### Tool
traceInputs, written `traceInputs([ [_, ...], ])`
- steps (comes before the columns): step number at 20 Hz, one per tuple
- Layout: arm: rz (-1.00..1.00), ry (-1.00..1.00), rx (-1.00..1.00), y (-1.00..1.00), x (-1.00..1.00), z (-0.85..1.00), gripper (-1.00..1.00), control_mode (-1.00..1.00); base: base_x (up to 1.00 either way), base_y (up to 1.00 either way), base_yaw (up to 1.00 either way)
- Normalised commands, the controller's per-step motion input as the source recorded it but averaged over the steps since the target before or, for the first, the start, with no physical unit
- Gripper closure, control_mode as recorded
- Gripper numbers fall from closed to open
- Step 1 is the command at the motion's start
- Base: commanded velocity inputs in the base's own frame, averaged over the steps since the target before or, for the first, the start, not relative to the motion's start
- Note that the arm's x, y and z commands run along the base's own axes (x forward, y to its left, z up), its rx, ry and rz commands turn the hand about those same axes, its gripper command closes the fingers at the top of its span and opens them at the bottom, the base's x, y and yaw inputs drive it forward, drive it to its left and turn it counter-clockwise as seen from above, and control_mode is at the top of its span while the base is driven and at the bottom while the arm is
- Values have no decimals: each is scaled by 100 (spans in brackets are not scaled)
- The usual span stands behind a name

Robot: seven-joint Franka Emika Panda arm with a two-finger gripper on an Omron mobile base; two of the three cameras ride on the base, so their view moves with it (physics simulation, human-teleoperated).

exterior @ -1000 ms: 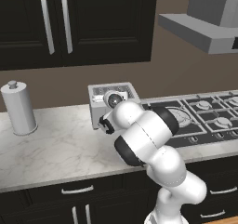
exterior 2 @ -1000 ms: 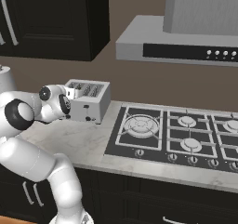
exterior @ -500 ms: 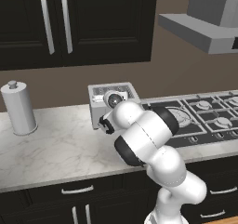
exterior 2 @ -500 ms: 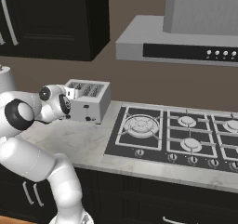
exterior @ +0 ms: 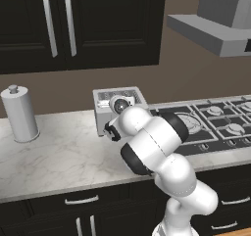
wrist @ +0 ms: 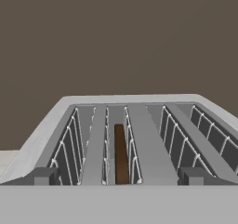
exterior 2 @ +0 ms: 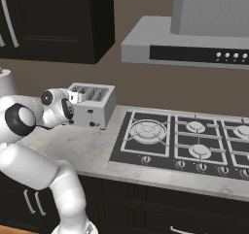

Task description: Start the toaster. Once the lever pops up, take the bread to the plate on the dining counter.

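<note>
You're past step one: the toaster (exterior 2: 90, 105) is started. The bread (wrist: 121, 154) sits down in a slot left of the toaster's middle. Your pincer (wrist: 117, 176) hangs wide open and empty just above the front edge (levers below). Next, wait for the lever to pop up, then take the bread.

Toaster (exterior: 116, 107), centre of the left base view: matt silver-grey metal casing, thin bright wire guards in the slots. Bread (wrist: 121, 154), centre of the hand view: dull, dark brown surface. Worktop (exterior: 54, 152), lower left: smooth white-grey marble. Hob (exterior 2: 194, 141): black, with metallic burners. Paper towel roll, left: smooth white finish. Cabinets (exterior: 78, 24), top: dark, faintly glossy.
</note>
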Motion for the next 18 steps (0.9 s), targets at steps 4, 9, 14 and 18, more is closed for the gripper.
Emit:
traceInputs([
  [4,0,0,0,0,0,0,-100,-100,0,0,0],
  [9,0,0,0,0,0,0,-100,-100,0,0,0],
  [14,0,0,0,0,0,0,-100,-100,0,0,0],
  [18,0,0,0,0,0,0,-100,-100,0,0,0],
])
